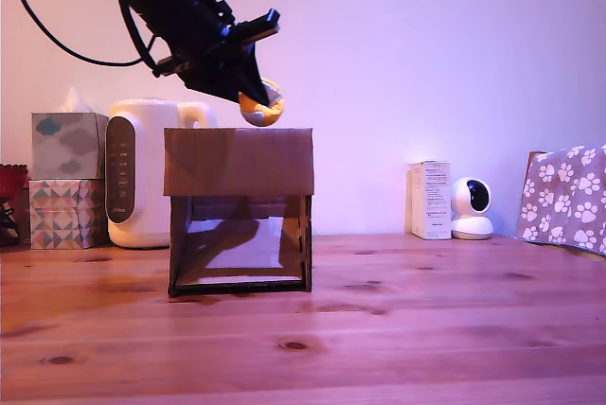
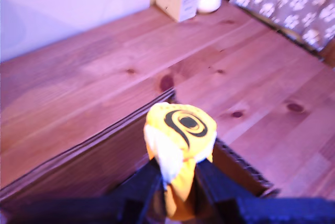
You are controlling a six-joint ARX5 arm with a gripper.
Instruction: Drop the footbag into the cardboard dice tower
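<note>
Holding the footbag (image 1: 261,105) pinched in my claw (image 1: 254,100), I've got it hanging just above the top of the cardboard dice tower (image 1: 239,209), toward the right end of that top in the exterior view. From the wrist, the footbag (image 2: 179,143) bulges between my two dark fingers (image 2: 140,185), soft and squashed, orange and white panels with a black swirl on the crown. This reads as the carry finished and the drop not yet made. Next, I judge, I need the ball squarely over the tower's open mouth, then the fingers parting cleanly so nothing snags on the rim. The tower is brown corrugated board, boxy, solid panel above, open below with a pale ramp inside. It stands on a knotty wooden counter (image 1: 426,329); a smooth white kettle (image 1: 142,173) sits behind on the left.
</note>
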